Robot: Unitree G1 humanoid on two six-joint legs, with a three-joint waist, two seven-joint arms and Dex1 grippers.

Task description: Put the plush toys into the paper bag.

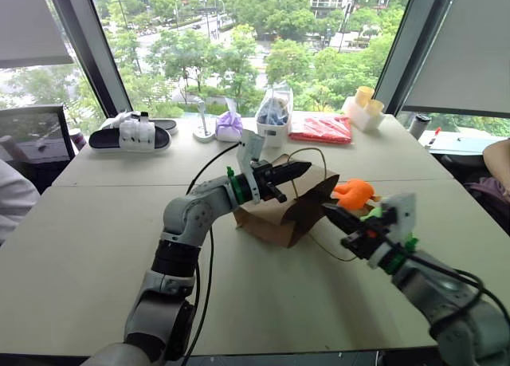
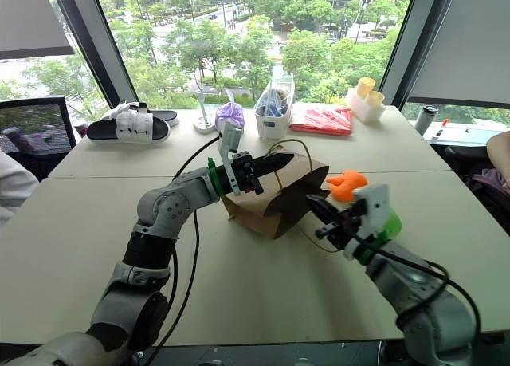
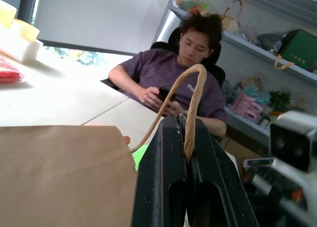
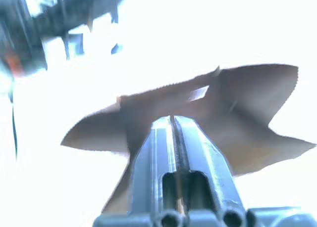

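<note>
The paper bag [image 1: 279, 210] lies mid-table, its mouth facing the right gripper [image 1: 339, 220], whose fingers look nearly together and hold nothing. The left gripper [image 1: 291, 172] is clamped on a cord handle [image 3: 190, 96]. The orange plush toy [image 1: 353, 194] and green plush toy [image 2: 388, 222] lie just beyond the bag.

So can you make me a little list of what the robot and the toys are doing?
left gripper: shut on the bag handle
right gripper: near the bag's mouth, holding nothing
paper bag: on the table, mouth toward the toys
orange plush toy: on the table, outside the bag
green plush toy: behind the right gripper, outside the bag
</note>
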